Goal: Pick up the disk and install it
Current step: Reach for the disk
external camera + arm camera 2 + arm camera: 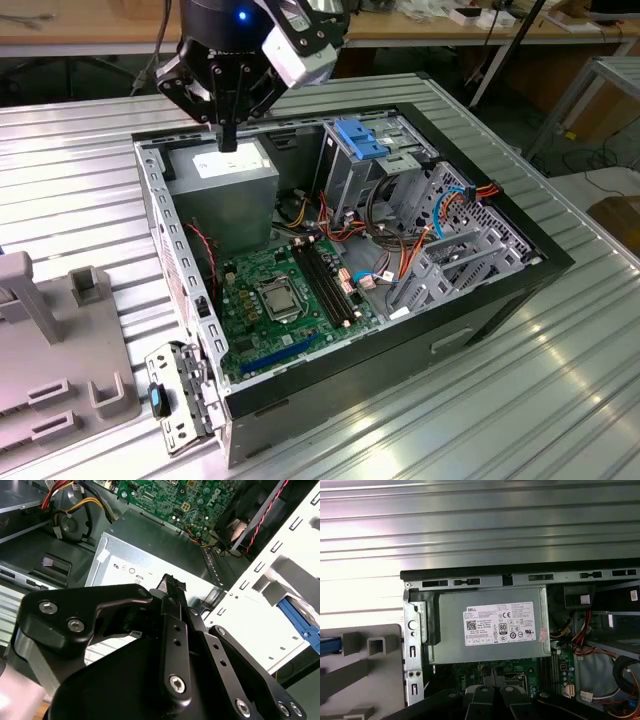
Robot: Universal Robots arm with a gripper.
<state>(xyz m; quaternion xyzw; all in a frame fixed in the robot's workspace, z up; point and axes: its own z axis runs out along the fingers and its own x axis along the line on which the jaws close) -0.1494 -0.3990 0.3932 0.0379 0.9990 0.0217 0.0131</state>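
Note:
My gripper (pixel 228 138) hangs just above the grey power supply box (pixel 222 170) with its white label, at the back corner of the open computer case (pixel 480 290). Its black fingers meet at the tip with nothing between them, as the second wrist view (pixel 172 586) also shows. Of the disk I see just a bright blue strip (pixel 329 645) at the picture's edge, lying in the grey holder (pixel 365 655) outside the case wall. The same blue edge (pixel 300 620) shows past the case's pale perforated wall. The rest of the disk is cut off.
Inside the case lie the green motherboard (pixel 275 300), bundles of coloured cables (pixel 400 250) and a metal drive cage with a blue ribbed latch piece (pixel 360 138). The grey holder (pixel 70 350) stands on the ribbed metal table at the exterior view's left.

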